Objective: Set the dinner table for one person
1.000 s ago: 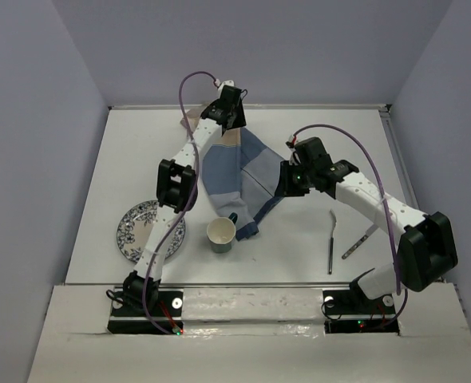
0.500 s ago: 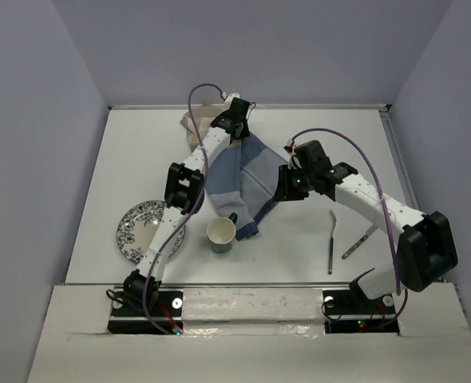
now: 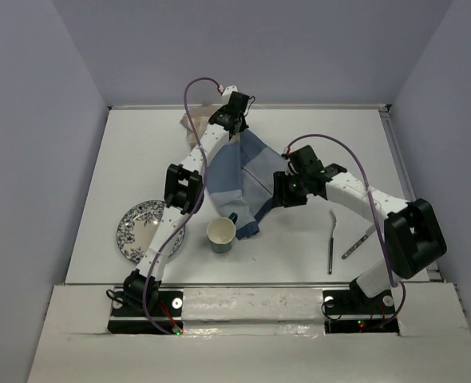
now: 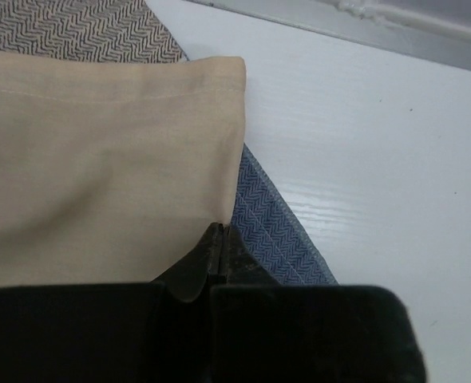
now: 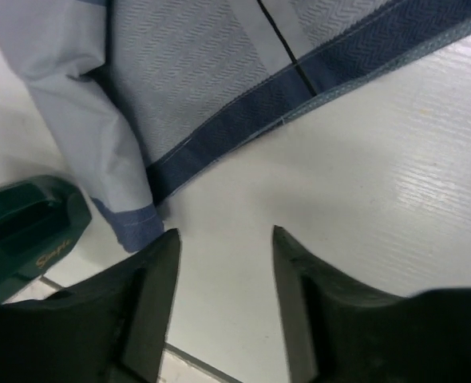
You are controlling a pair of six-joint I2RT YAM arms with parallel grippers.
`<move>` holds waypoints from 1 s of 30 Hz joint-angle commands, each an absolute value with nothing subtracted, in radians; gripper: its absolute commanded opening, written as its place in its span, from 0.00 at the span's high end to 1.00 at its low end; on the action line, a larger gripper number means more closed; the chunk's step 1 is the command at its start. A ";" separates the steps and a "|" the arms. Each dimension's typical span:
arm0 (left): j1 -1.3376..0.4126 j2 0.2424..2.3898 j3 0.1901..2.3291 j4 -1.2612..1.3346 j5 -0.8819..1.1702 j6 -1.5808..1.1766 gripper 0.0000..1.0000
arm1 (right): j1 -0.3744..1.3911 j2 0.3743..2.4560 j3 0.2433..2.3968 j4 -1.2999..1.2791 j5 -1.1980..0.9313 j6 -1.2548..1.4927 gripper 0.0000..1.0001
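Note:
The dinner table [image 3: 132,159] is a white matte top. On its middle lies a rumpled blue-and-beige cloth mat [image 3: 235,171]. My left gripper [image 3: 234,120] is at the mat's far edge, shut on the edge of a beige fold [image 4: 100,159], with blue herringbone cloth [image 4: 279,235] beside it; the jaws [image 4: 222,230] meet on the fold's edge. My right gripper [image 3: 277,195] hovers open [image 5: 223,233] over bare table, just off the mat's dark blue hem [image 5: 243,120], holding nothing.
A blue-patterned plate [image 3: 138,230] sits near left, under the left arm. A cream cup [image 3: 221,234] with a green outside [image 5: 28,223] touches the mat's near corner. Two pieces of cutlery [image 3: 330,243] [image 3: 357,243] lie near right. Walls close the far and side edges.
My left gripper has closed on the mat's far edge. My right gripper has opened, let go of the mat and moved lower.

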State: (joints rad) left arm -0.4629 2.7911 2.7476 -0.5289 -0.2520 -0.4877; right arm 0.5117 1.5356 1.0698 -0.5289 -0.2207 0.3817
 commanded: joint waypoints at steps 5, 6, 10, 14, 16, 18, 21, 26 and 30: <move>-0.419 2.654 2.853 -0.544 -0.267 -0.486 1.00 | 0.463 1.670 1.117 -0.473 -0.106 0.428 0.29; -0.411 2.639 2.850 -0.554 -0.259 -0.486 1.00 | 0.451 1.687 1.126 -0.463 -0.100 0.437 0.28; -0.371 2.498 2.722 -0.566 -0.213 -0.491 1.00 | 0.433 1.799 1.192 -0.425 -0.055 0.468 0.31; -0.324 2.361 2.559 -0.552 -0.196 -0.477 1.00 | 0.411 1.934 1.303 -0.365 -0.017 0.476 0.50; -0.296 2.277 2.447 -0.535 -0.181 -0.468 1.00 | 0.382 1.968 1.348 -0.348 -0.006 0.479 0.69; -0.285 2.218 2.320 -0.525 -0.179 -0.456 1.00 | 0.367 2.020 1.428 -0.341 0.029 0.480 0.97; -0.281 2.082 2.077 -0.485 -0.186 -0.427 1.00 | 0.322 2.075 1.518 -0.339 0.032 0.476 1.00; -0.278 1.840 1.752 -0.361 -0.178 -0.423 1.00 | 0.206 2.190 1.735 -0.345 0.028 0.442 1.00; -0.276 1.718 1.550 -0.302 -0.126 -0.495 1.00 | 0.124 2.266 1.963 -0.419 0.008 0.384 1.00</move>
State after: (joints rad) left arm -0.2699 1.8290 1.6886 -0.4019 -0.1719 -0.4484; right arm 0.2028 2.2391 1.7607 -0.4099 -0.0067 0.4477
